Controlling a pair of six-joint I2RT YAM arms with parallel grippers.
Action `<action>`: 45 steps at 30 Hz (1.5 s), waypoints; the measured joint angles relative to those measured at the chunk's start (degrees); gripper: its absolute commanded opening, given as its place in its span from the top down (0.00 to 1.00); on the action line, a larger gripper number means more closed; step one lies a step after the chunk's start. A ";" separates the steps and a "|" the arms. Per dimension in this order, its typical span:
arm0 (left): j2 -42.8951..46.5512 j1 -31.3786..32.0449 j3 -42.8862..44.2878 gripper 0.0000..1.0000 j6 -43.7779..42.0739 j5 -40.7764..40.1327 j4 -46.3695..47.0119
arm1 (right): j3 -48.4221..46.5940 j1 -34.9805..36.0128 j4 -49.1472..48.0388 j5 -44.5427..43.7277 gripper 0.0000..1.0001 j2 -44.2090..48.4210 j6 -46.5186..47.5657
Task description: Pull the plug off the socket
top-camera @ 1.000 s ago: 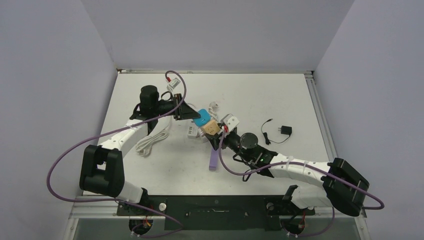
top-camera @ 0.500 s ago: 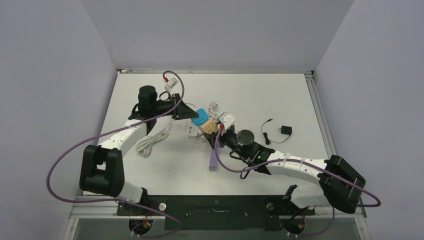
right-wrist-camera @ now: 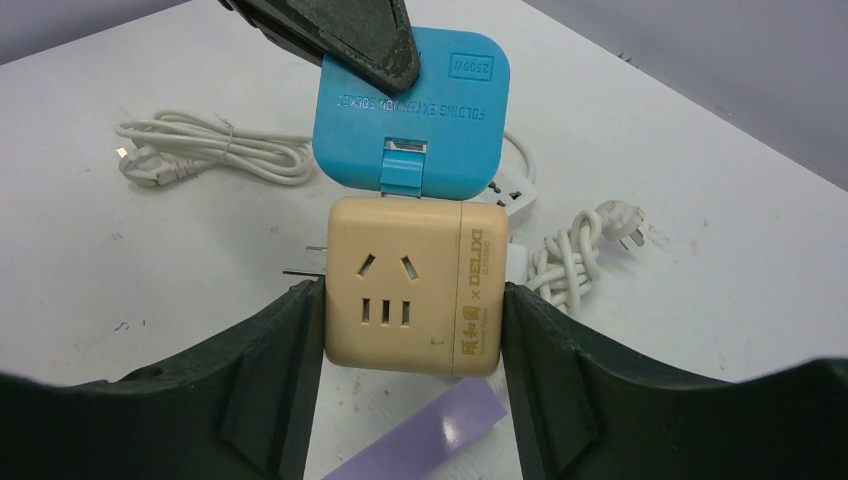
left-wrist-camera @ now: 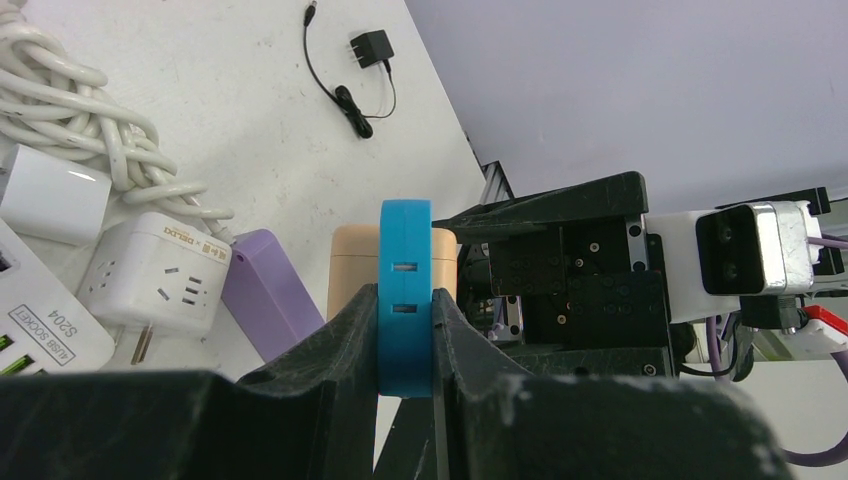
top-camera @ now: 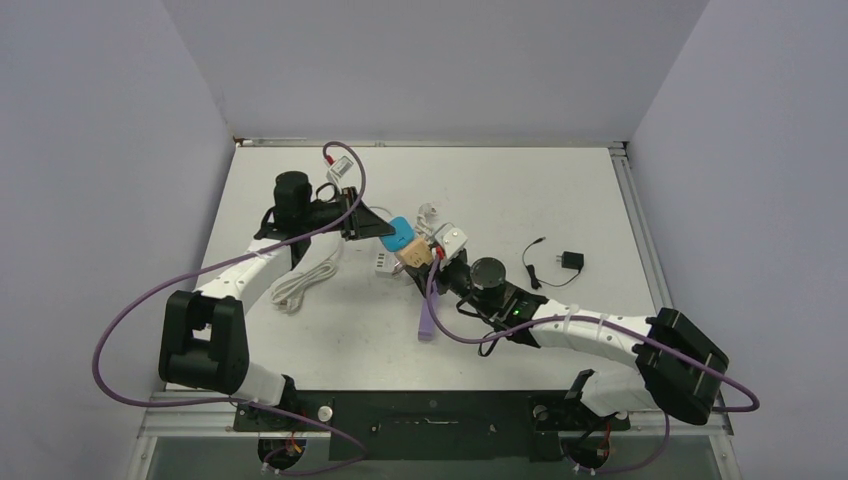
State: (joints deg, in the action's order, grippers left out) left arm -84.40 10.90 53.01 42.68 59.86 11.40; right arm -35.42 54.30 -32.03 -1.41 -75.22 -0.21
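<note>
Drifting slightly toward the left arm over the last second, the blue plug block (left-wrist-camera: 405,262) and the beige socket cube (right-wrist-camera: 395,285) remain joined above mid-worktop (top-camera: 560,190), so separation likely has not begun. The left claw (left-wrist-camera: 405,335) pinches the block's flat faces; the right claw (right-wrist-camera: 410,300) clamps the cube's sides. White adapters (top-camera: 385,262) crowd the left, while bare room lies rightward toward the black charger (top-camera: 571,260).

At the centre of the frame the left gripper (top-camera: 387,231) holds the blue plug (top-camera: 402,236), which touches the tan socket cube (top-camera: 416,254) in the right gripper (top-camera: 425,264). A purple block (top-camera: 427,320) lies below them; a black adapter (top-camera: 571,261) sits to the right, well apart.
</note>
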 measured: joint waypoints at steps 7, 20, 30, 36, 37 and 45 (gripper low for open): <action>0.50 -0.31 0.00 1.00 -1.16 -0.04 -1.09 | -0.66 0.00 0.85 0.39 0.95 -0.31 1.18; 1.86 -0.66 0.00 1.00 -4.63 -1.07 -5.46 | -2.05 0.02 3.54 1.70 0.95 -1.03 2.19; 2.03 -0.79 0.00 1.00 -6.78 -2.08 -7.61 | -3.08 0.02 4.87 2.03 0.95 -2.38 2.43; 2.80 -0.79 0.00 1.00 -7.37 -2.89 -8.55 | -3.17 0.02 4.83 1.95 0.95 -2.45 1.97; 3.06 -0.79 0.00 1.00 -7.37 -3.08 -8.61 | -3.15 0.02 4.61 1.88 0.95 -2.45 1.60; 4.66 -1.25 -1.14 1.00 -5.57 -6.49 -4.00 | -2.71 -1.57 4.68 1.31 0.95 -2.43 -2.60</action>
State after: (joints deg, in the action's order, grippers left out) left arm -79.75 9.65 51.88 37.10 53.36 7.40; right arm -38.13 52.73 -27.35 -0.10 -77.65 -2.81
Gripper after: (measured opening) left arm 0.167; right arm 0.583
